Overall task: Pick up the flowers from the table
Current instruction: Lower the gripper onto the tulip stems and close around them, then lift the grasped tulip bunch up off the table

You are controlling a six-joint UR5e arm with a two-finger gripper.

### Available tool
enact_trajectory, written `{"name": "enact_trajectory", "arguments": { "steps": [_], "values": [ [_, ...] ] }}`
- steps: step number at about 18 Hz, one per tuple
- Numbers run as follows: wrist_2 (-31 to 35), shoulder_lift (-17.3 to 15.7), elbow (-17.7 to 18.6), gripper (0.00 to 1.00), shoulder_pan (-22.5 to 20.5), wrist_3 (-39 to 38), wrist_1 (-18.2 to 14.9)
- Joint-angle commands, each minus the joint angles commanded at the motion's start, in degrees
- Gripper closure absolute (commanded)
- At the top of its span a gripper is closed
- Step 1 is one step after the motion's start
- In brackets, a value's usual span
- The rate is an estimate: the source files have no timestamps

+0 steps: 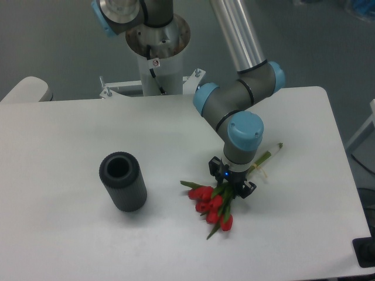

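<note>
The flowers [212, 205], a small bunch of red tulip blooms with green leaves, lie on the white table [70, 234] right of centre. Their long green stems [266, 157] run up and to the right. My gripper [232, 180] points straight down over the bunch, just above the blooms where the stems meet the leaves. Its two black fingers stand apart, one on each side of the stems, so it looks open. The arm's wrist hides the middle of the stems.
A dark grey ribbed cylinder [122, 181] stands upright on the table to the left of the flowers, well apart from them. The arm's base column [157, 52] stands behind the table's far edge.
</note>
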State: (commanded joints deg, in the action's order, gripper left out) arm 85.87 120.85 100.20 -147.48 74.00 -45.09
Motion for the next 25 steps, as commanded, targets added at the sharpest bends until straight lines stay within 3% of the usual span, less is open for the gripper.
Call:
{"name": "enact_trajectory", "arguments": {
  "steps": [10,15,20,25],
  "values": [
    [-0.2,-0.3,-0.5,0.78,-0.4,0.6,-0.2],
    [-0.3,-0.7,-1.0,0.79,-0.7,0.8,-0.1],
    [-1.3,-2.6,-5.2,0.79,0.2,0.4,-1.4],
    [-10.4,-2.7,-11.4,0.79,2.5,-0.3,-2.4]
  ]
}}
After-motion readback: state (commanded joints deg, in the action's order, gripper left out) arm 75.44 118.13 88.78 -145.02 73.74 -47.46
